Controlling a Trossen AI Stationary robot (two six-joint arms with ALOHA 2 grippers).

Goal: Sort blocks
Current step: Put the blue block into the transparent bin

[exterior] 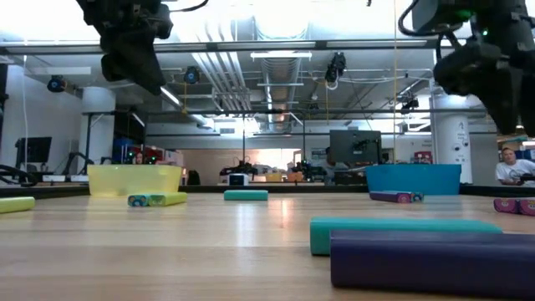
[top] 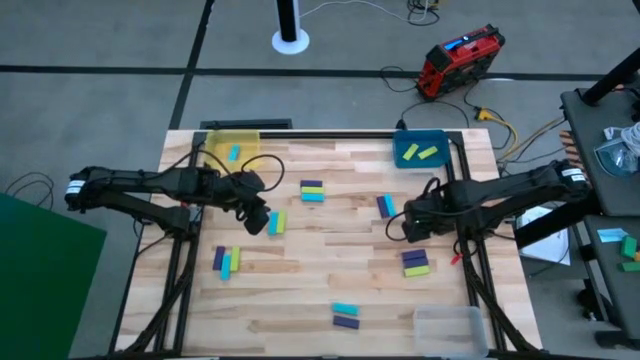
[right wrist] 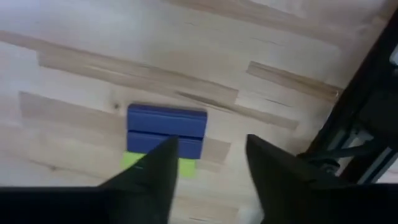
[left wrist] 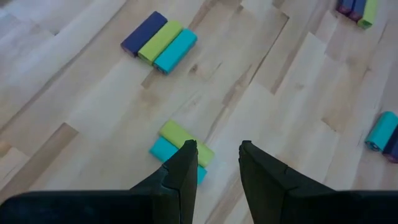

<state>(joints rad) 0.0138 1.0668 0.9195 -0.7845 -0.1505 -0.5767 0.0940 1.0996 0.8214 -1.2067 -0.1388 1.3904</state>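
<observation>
From here I count sorting barely begun: one cyan block (top: 233, 153) lies in the yellow bin (top: 231, 143) and two yellow-green blocks (top: 424, 153) in the blue bin (top: 420, 148); the clear tray (top: 447, 326) looks empty, though I can't be sure; mixed clusters are scattered across the table (top: 330, 255). Left gripper (left wrist: 216, 155) hangs narrowly parted and empty over a yellow-green-and-cyan pair (left wrist: 177, 146); right gripper (right wrist: 208, 149) hangs parted, holding nothing, above a purple-and-green stack (right wrist: 165, 134).

We are seeing cyan, yellow-green and purple blocks (top: 312, 191) lying flat in small clusters across the table (top: 330, 280). Three are lying in bins at its far edge.
</observation>
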